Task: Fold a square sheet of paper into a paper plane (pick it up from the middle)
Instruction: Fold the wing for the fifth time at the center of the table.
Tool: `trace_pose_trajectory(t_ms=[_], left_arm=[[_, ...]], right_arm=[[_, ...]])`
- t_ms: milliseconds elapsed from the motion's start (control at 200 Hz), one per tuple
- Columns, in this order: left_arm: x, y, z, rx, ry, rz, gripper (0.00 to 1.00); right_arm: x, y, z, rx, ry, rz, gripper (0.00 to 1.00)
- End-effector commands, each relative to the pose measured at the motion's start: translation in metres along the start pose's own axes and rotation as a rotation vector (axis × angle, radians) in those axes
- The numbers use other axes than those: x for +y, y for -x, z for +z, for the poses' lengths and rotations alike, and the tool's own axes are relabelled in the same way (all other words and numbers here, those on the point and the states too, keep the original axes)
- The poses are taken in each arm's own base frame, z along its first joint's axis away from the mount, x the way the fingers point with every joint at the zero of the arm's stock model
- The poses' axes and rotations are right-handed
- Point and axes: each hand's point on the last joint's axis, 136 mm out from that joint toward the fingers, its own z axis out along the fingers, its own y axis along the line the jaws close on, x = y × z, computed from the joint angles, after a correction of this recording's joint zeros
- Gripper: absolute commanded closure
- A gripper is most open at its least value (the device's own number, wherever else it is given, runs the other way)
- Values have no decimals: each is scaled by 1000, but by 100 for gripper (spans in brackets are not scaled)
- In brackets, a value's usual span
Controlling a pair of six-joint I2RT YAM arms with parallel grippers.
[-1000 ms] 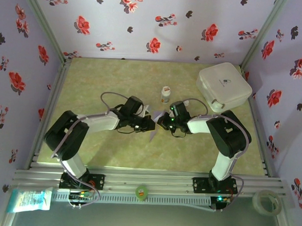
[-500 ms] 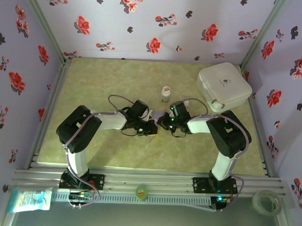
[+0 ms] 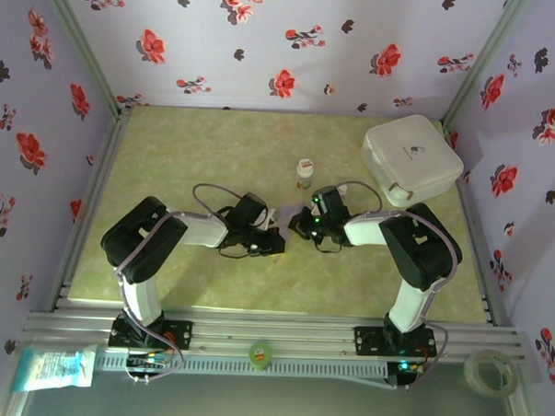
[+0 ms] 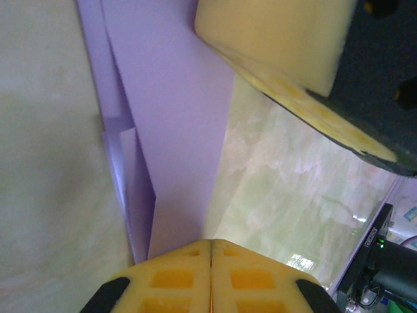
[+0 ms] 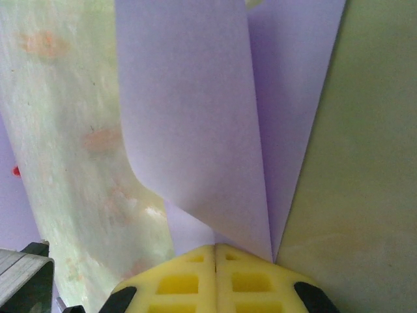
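The square sheet of paper (image 3: 287, 214) is pale lilac and creased into long narrow layers. It is stretched between my two grippers at the middle of the table. My left gripper (image 3: 278, 239) is shut, and the paper (image 4: 171, 124) runs down into its yellow fingertips (image 4: 189, 261). The right gripper's yellow finger (image 4: 280, 45) shows at the paper's far end. My right gripper (image 3: 300, 224) is shut too. A curled flap of the paper (image 5: 195, 124) comes out from between its fingertips (image 5: 234, 274). Most of the paper is hidden under the two grippers in the top view.
A small white bottle (image 3: 304, 174) stands just behind the grippers. A white rounded box (image 3: 411, 159) sits at the back right corner. On the front rail lie a green roll (image 3: 260, 354), a tape roll (image 3: 489, 370) and a blue packet (image 3: 54, 365). Flowered walls enclose the table.
My left arm has lowered its gripper toward the table. The paper flap that hung below the left gripper a second ago is now tucked out of sight. The right arm stayed still.
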Motion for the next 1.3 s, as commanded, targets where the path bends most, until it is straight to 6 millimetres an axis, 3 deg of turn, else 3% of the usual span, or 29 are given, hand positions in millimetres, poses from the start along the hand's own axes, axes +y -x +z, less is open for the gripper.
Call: trace_pose_trajectory(t_ms=[0, 705, 950, 1055, 1295], left_arm=[[25, -36, -2, 79, 82, -74, 92], [35, -82, -22, 153, 117, -35, 93], [-8, -44, -48, -22, -19, 17, 94], [-13, -17, -56, -108, -56, -8, 94], [-42, 34, -43, -139, -108, 5, 94]], right_arm=[[-38, -4, 3, -5, -141, 38, 95], [-38, -4, 2, -4, -143, 35, 94], [-37, -5, 3, -2, -137, 37, 94], [-35, -4, 2, -3, -133, 36, 94], [-35, -4, 2, -3, -131, 36, 94]])
